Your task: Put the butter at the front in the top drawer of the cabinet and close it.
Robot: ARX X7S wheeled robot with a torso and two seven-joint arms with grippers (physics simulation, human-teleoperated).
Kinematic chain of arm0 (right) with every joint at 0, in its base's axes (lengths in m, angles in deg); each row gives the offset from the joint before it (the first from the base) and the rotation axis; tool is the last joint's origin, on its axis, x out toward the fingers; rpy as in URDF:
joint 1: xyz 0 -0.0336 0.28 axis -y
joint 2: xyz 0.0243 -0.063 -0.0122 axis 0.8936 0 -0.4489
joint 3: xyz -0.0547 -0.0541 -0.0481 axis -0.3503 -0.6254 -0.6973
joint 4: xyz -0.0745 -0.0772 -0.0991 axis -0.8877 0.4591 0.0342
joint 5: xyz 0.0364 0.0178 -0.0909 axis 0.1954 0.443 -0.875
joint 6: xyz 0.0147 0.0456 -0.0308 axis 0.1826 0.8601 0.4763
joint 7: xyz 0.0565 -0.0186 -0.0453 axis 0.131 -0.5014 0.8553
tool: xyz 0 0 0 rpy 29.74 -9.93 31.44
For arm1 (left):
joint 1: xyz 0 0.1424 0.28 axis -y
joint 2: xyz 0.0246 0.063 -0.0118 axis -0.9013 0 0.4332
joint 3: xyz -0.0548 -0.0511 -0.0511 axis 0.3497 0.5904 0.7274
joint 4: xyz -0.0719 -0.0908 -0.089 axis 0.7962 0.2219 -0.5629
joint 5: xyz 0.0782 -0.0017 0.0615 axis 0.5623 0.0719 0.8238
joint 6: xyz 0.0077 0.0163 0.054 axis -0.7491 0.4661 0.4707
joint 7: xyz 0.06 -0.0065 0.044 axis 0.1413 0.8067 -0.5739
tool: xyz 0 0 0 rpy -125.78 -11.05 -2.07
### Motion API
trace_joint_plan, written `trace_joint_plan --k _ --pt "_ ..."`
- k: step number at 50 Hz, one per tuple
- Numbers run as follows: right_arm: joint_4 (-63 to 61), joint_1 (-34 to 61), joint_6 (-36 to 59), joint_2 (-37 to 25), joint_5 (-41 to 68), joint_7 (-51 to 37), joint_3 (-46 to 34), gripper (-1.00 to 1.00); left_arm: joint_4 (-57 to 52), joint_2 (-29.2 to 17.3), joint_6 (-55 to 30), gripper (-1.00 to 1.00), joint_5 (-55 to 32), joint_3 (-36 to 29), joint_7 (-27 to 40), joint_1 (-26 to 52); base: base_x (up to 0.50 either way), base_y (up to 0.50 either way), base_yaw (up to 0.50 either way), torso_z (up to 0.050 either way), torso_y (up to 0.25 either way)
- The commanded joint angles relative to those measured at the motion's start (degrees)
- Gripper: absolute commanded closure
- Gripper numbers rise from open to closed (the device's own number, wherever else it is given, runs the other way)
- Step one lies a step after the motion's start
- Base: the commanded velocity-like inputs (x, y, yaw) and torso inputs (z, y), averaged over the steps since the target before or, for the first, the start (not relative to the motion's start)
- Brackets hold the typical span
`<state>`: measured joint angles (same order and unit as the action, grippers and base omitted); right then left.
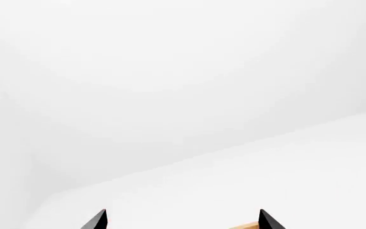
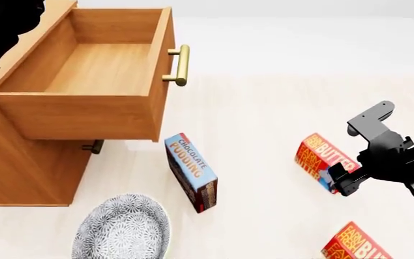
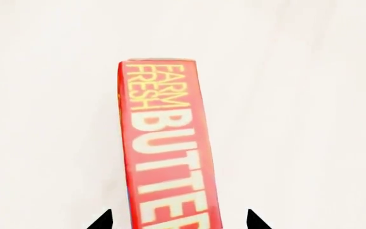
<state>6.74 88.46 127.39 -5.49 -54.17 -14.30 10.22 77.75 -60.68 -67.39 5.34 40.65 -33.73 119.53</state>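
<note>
cabinet (image 2: 20, 167): top drawer (image 2: 84, 116) was pulled open | butter (image 2: 321, 160): was seen right of cabinet, past pudding box (image 2: 191, 171), between spread tips of right gripper (image 3: 179, 220) | left gripper (image 1: 181, 219): was held spread, grasping nothing

Second red butter carton (image 2: 356, 244) cut by head view's bottom edge. Right gripper (image 2: 342, 182) hides near end of red butter carton (image 2: 316, 155). Grey patterned bowl (image 2: 123, 229) cropped at bottom.
</note>
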Motion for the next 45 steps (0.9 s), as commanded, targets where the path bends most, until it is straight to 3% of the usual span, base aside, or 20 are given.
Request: trace_joint_plan --k 1,27,28,45 --pt "0.35 -0.08 -0.17 0.20 0.04 -0.05 0.00 -1.00 -0.15 -0.05 -0.24 -1.00 -0.15 -0.10 -0.04 -0.08 0.00 0.00 0.00 0.000 -0.076" --pt "0.16 -1.28 -0.24 -0.24 0.74 -0.38 0.54 -1.00 0.67 0.34 0.42 -1.00 -0.11 -0.03 -0.02 -0.09 0.00 0.00 0.00 0.000 -0.031" --pt "0.07 -1.36 -0.18 -0.29 0.82 -0.37 0.57 1.00 0.76 0.37 0.48 -1.00 -0.08 -0.04 -0.05 -0.07 0.00 0.00 0.00 0.000 0.000" --pt "-0.19 -1.82 0.25 -0.21 1.31 -0.56 0.81 1.00 1.04 0.33 0.62 -1.00 -0.07 -0.04 -0.05 0.04 0.00 0.00 0.00 0.000 0.000"
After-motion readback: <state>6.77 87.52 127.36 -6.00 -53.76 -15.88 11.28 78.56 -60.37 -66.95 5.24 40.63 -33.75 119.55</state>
